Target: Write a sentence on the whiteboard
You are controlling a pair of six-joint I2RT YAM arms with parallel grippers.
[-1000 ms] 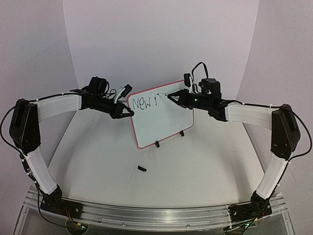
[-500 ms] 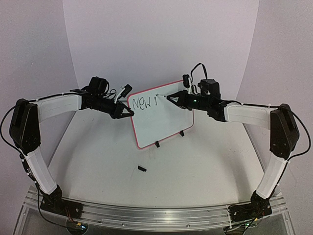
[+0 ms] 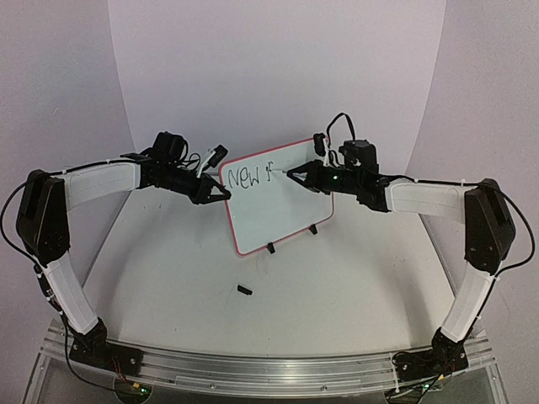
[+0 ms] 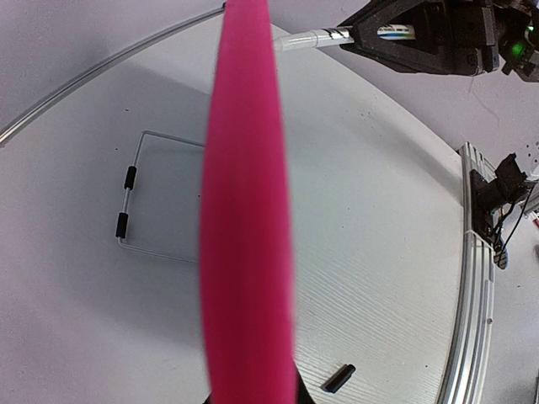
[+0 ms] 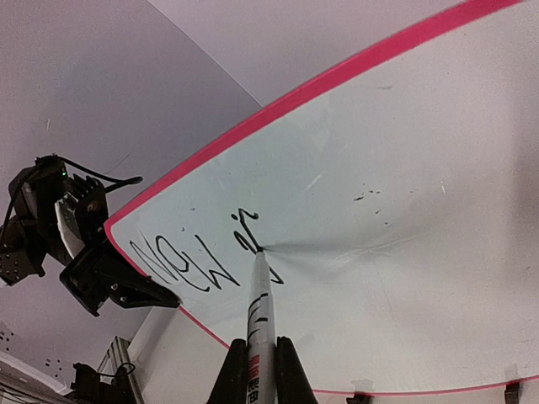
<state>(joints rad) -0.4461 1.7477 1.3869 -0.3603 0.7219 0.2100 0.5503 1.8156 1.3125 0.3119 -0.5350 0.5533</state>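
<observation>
Right gripper [image 5: 254, 362] clamped on the marker pen [image 5: 259, 303], whose tip touches the whiteboard [image 3: 282, 210] directly ahead, at the sentence [image 5: 202, 261]. Left gripper [image 3: 221, 193] clamped on the frame's edge. The whiteboard looks light, stiff and tip-prone; best held by its frame.

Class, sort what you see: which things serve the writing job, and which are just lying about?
In use: whiteboard; black lettering on it; marker pen, tip on the board; right fingers gripping the pen; left fingers holding the board's edge.
Lying about: small black piece on the table.
</observation>
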